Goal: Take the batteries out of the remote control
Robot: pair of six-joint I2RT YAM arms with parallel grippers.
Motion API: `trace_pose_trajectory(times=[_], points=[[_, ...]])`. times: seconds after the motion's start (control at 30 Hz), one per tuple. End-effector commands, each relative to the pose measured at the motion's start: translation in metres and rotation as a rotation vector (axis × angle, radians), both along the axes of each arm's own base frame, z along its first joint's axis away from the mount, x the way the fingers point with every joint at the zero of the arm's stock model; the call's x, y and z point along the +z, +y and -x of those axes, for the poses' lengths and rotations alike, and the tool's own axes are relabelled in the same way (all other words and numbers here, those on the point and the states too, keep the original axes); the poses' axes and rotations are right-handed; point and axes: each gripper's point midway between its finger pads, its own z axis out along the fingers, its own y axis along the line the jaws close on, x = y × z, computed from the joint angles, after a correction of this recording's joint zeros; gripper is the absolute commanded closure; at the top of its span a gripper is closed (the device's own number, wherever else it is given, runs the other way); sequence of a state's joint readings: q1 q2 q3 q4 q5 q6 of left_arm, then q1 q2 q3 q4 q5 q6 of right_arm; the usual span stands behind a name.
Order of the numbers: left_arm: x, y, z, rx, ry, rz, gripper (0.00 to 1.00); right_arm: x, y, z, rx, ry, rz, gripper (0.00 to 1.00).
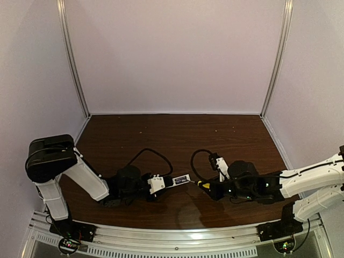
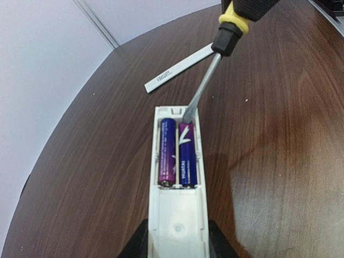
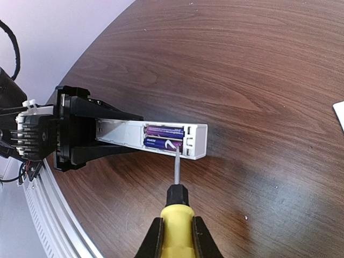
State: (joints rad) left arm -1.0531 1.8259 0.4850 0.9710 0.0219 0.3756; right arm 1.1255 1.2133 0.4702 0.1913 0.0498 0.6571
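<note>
The white remote control (image 2: 177, 215) is held above the table with its open battery bay up; it also shows in the right wrist view (image 3: 196, 141) and the top view (image 1: 161, 183). Two purple-blue batteries (image 2: 176, 153) sit side by side in the bay, also seen in the right wrist view (image 3: 164, 137). My left gripper (image 2: 177, 242) is shut on the remote's near end. My right gripper (image 3: 176, 234) is shut on the yellow-handled screwdriver (image 3: 176, 215), whose tip (image 2: 188, 115) touches the far end of the right battery.
The thin white cover strip (image 2: 180, 68) lies on the brown table beyond the remote; its corner shows in the right wrist view (image 3: 339, 114). Pale walls enclose the table on three sides. A metal rail (image 1: 172, 239) runs along the near edge.
</note>
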Motion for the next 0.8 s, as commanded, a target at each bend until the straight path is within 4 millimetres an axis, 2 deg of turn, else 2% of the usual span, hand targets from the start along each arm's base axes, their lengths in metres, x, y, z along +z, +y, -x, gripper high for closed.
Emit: trace_pose_trajectory(times=[0.0,0.2,0.57,0.77], points=[[0.012,-0.009,-0.004,0.004,-0.019,0.049,1.00,0.001,0.006,-0.006,-0.004,-0.011,0.016,1.00],[0.012,-0.006,-0.010,0.039,-0.030,0.044,1.00,-0.008,0.004,-0.008,-0.013,-0.001,0.065,1.00],[0.005,-0.007,-0.014,0.057,-0.027,0.020,1.00,0.003,0.004,-0.012,-0.029,-0.026,0.058,1.00],[0.003,-0.008,-0.015,0.057,-0.025,0.014,1.00,0.000,0.006,-0.014,-0.031,-0.025,0.068,1.00]])
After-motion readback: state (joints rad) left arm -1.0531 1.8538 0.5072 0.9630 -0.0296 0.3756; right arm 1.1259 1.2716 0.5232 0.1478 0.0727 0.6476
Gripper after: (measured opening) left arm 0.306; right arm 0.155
